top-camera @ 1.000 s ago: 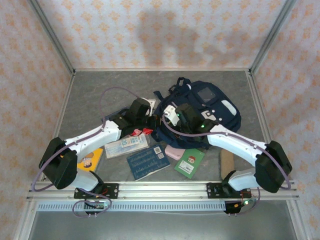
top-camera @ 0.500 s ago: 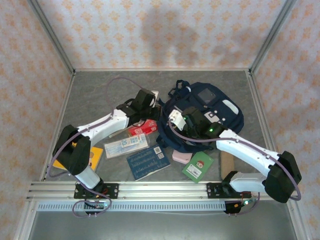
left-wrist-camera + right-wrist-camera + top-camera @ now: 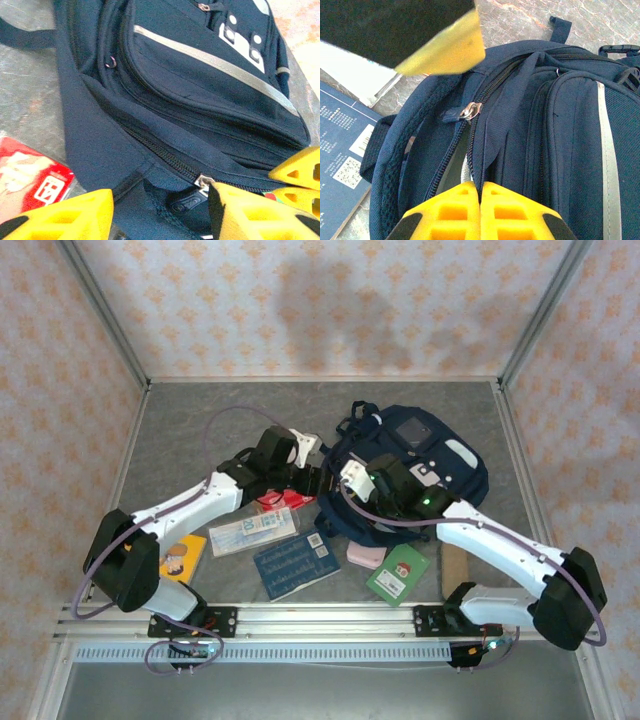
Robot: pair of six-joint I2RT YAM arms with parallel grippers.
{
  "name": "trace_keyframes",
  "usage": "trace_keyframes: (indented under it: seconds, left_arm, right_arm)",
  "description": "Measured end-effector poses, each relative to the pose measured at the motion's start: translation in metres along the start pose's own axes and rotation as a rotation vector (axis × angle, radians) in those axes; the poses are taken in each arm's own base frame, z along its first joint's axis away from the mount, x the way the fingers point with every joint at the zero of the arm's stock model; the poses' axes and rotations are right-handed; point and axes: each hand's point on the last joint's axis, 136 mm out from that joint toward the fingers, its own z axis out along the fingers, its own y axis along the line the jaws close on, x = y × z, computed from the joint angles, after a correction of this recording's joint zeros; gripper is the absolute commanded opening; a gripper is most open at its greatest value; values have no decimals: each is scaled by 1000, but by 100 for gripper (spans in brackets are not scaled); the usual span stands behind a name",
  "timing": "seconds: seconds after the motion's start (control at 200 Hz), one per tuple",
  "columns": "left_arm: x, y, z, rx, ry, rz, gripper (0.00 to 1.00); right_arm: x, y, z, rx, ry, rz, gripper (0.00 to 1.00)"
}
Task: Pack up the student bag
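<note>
student bag: navy, grey stripe, main zip part open, lying mid-right on counter | left fingers: apart, empty, at zip mouth | right fingers: pinched together on its zip-edge fabric

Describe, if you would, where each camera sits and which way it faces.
Top external: high behind the arm bases, looking down at the table; both arms show, left gripper and right gripper close together at the student bag.
Left wrist: low beside the bag, facing across its front pockets; its own yellow fingers apart at the bottom.
Right wrist: above the bag's zip pull, looking down; its fingers together.
Shared: both wrist views show that zip pull.
</note>
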Motion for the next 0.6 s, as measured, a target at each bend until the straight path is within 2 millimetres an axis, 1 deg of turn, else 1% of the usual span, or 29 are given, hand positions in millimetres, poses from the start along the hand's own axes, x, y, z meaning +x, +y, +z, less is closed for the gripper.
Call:
trace_keyframes:
  seconds: [0.135, 0.2, 0.25, 0.33, 0.46, 0.601]
  left_arm:
    - [7, -9, 3, 51, 22, 37, 52]
    - [10, -15, 4, 70, 31, 67, 49]
    - [12, -18, 7, 81, 44, 93, 47]
    - [14, -23, 14, 99, 63, 133, 47]
    - [19, -28, 21, 106, 91, 197, 48]
    - [23, -30, 24, 106, 106, 245, 53]
  right_arm:
    - [1, 0, -1, -2, 2, 3, 0]
    - [1, -1, -2, -3, 1, 5, 0]
    - [1, -1, -3, -3, -1, 5, 0]
    - [1, 0, -4, -3, -1, 8, 0]
    - [1, -1, -5, -2, -3, 16, 0]
    - [1, 0, -6, -5, -4, 20, 0]
